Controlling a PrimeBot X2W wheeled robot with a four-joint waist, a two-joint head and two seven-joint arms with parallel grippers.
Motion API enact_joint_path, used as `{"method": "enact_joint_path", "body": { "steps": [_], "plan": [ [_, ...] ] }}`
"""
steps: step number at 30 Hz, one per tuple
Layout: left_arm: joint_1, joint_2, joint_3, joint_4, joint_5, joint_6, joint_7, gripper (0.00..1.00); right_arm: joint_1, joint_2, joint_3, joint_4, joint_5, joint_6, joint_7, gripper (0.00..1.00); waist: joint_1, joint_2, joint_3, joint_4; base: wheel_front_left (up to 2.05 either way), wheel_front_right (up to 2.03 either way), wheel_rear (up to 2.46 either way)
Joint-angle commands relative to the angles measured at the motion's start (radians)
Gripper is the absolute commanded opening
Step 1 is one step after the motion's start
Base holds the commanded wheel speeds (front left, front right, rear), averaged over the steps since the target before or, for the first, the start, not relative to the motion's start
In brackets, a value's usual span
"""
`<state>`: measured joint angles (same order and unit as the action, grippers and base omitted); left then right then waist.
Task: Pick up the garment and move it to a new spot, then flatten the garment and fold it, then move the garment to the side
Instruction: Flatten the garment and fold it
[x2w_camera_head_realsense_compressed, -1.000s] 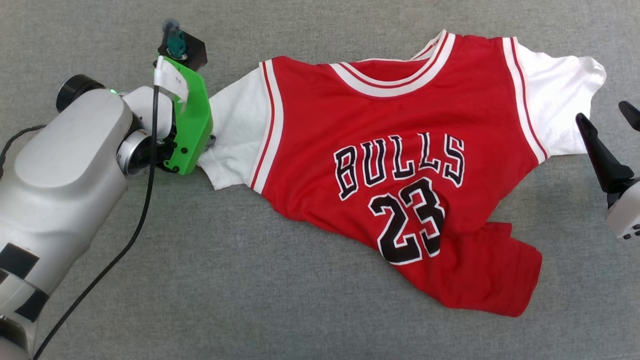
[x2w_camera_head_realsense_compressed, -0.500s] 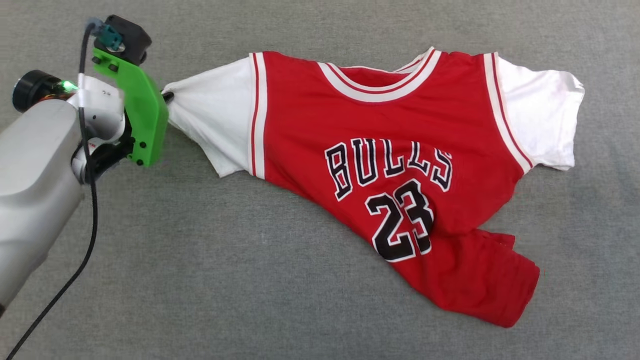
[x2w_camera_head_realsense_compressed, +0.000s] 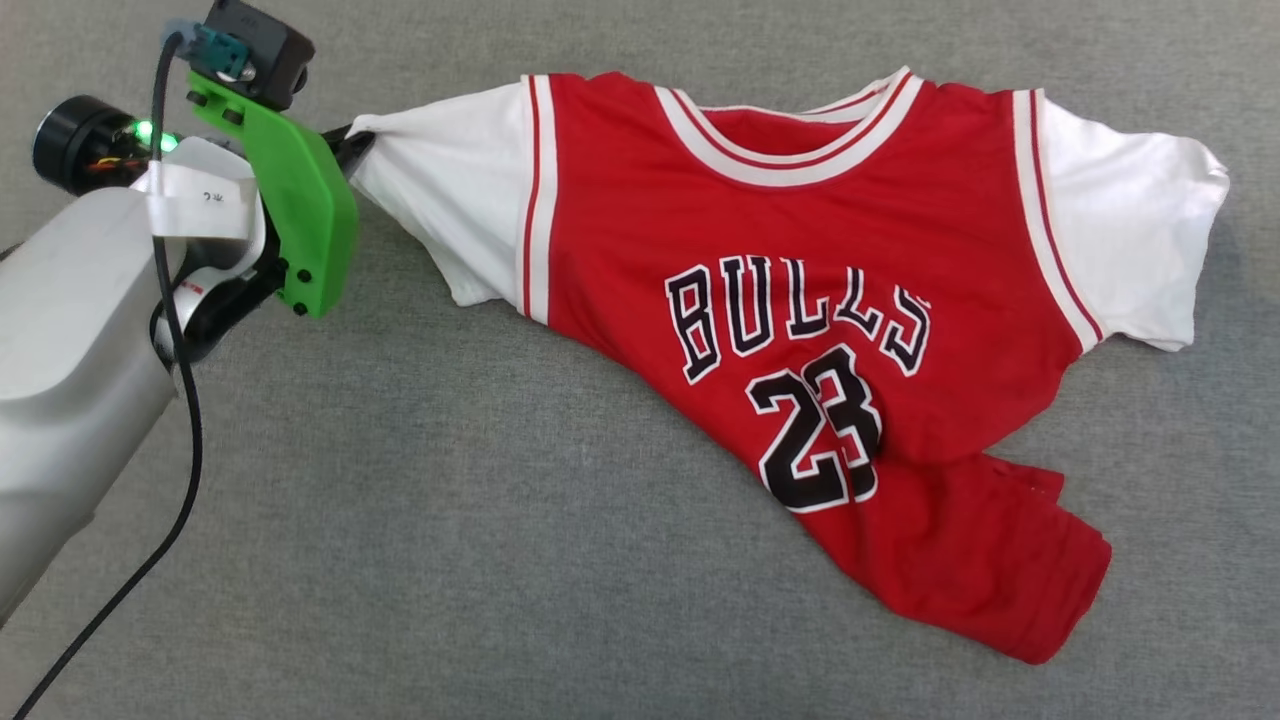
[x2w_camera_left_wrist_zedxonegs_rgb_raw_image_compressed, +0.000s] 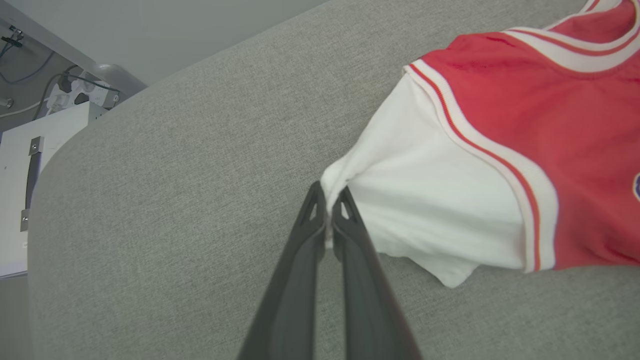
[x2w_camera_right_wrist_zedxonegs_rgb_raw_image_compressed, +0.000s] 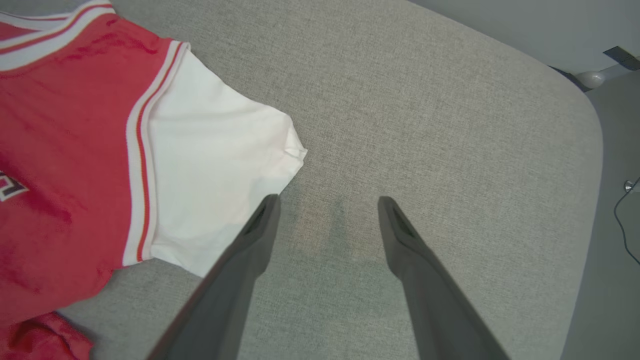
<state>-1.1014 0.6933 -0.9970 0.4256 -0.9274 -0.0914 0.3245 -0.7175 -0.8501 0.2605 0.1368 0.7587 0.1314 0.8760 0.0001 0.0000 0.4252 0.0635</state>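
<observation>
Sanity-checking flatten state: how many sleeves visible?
2. One sleeve on the garment's left, pinched in the left end effector; the other sleeve lies free on the right, near the open right end effector.

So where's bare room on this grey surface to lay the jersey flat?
The widest bare patch of grey surface lies, in the head view, below the pinched sleeve, left of the bunched hem. A narrower strip lies beyond the other sleeve, by the open right gripper. Crowded: the upper left, where the left gripper clamps the garment.
</observation>
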Motion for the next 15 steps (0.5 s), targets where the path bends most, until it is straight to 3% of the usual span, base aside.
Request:
{"method": "enact_joint_path", "body": {
  "steps": [1, 8, 15],
  "plan": [
    [-0.012, -0.009, 0.003, -0.011, 0.015, 0.011, -0.011, 0.00, -0.043, 0.015, 0.018, 0.033, -0.010, -0.001, 0.026, 1.00, -0.0001, 0.0000, 0.044, 0.038, 0.00, 0.00, 0.00],
    [-0.045, -0.022, 0.007, -0.065, 0.041, 0.031, -0.033, 0.00, -0.188, 0.080, 0.085, 0.192, -0.061, -0.001, 0.036, 1.00, -0.0001, 0.0000, 0.109, 0.071, 0.00, 0.00, 0.00],
    [-0.055, -0.028, 0.009, -0.092, 0.054, 0.047, -0.049, 0.00, -0.182, 0.123, 0.155, 0.327, -0.062, -0.001, -0.009, 1.00, -0.0001, 0.0000, 0.145, 0.083, 0.00, 0.00, 0.00]
  ]
}}
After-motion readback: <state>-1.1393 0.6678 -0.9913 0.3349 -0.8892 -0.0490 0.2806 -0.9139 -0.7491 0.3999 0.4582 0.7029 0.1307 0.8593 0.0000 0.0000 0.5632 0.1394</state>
